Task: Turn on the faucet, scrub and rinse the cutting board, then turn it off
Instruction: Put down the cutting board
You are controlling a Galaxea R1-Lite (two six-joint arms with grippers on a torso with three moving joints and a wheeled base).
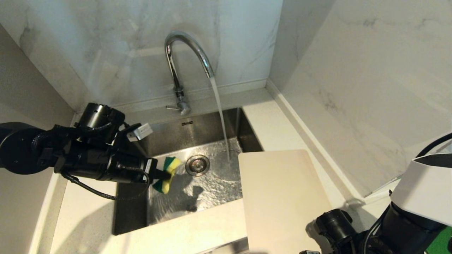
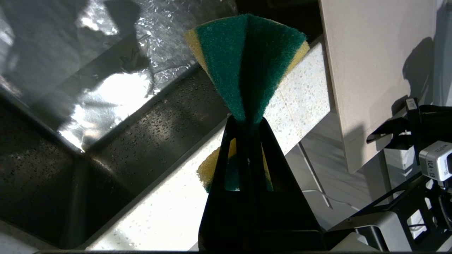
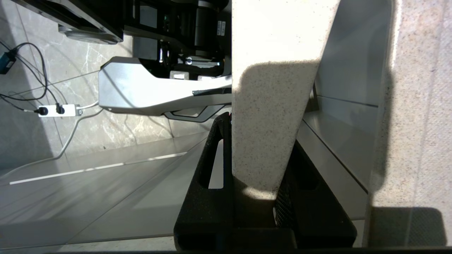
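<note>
The faucet [image 1: 183, 67] is standing upright at the back edge of the sink, a tall chrome tap with an arched spout and a small lever [image 1: 173, 107] sticking out at its base. Water is running from the spout in a thin stream and splashing onto the sink floor near the drain. The cutting board [image 1: 282, 197] is a thin, cream-white plastic rectangle with rounded corners. It is lying over the sink's right edge and the tabletop's front edge, tilted slightly, its far corner overhanging the basin.
</note>
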